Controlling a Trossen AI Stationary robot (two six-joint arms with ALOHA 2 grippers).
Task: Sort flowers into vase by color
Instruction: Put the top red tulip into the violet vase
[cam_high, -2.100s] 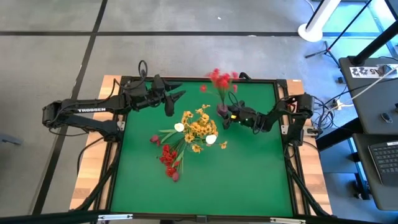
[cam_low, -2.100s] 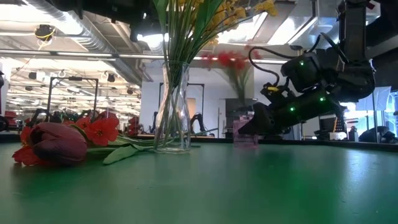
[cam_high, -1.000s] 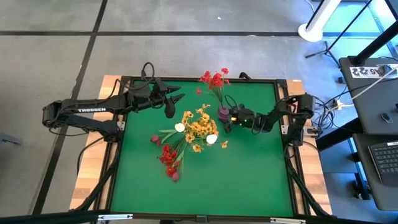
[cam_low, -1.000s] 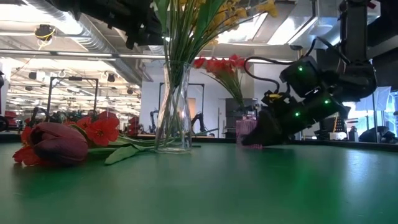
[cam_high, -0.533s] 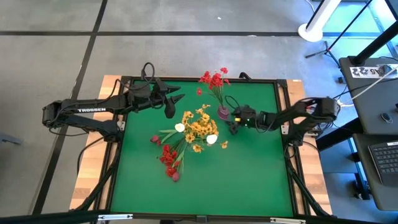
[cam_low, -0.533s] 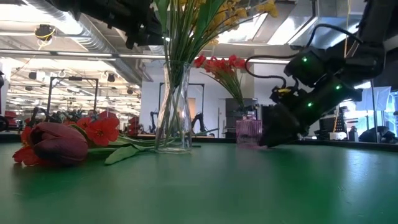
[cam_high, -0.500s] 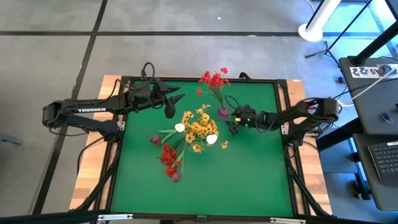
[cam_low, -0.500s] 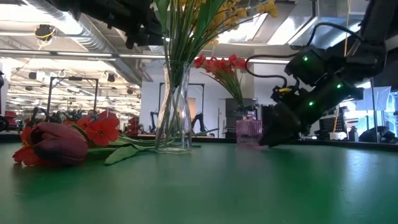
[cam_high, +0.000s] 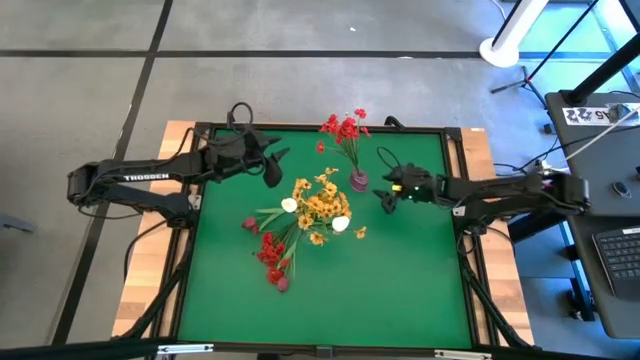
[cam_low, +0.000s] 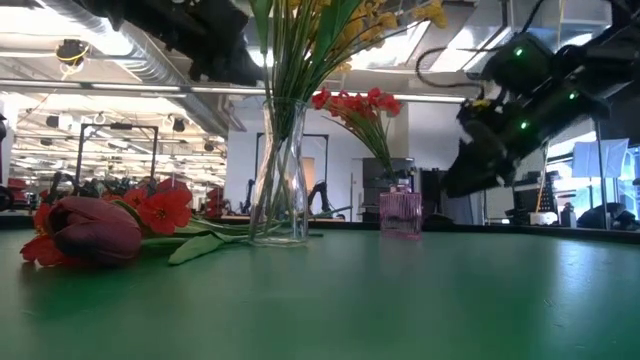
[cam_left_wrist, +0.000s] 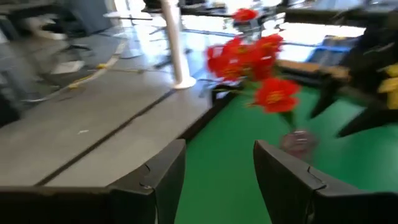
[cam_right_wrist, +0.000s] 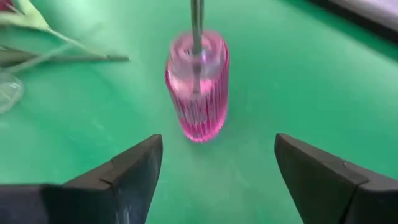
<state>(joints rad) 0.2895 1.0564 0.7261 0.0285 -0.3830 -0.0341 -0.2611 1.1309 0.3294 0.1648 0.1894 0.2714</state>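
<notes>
Standing apart from open right jaws, pink vase (cam_right_wrist: 197, 87) seemingly untouched.

Green mat (cam_high: 400, 280) covers the table top, dark frame around it, wooden edge (cam_high: 140, 290) showing at the left. Grey floor beyond, marked with dark lines. White lamp base (cam_high: 503, 50) at the far right corner. Desk with keyboard (cam_high: 618, 258) at the right edge. Low view: room behind with ceiling lights (cam_low: 30, 45) and ducting.
</notes>
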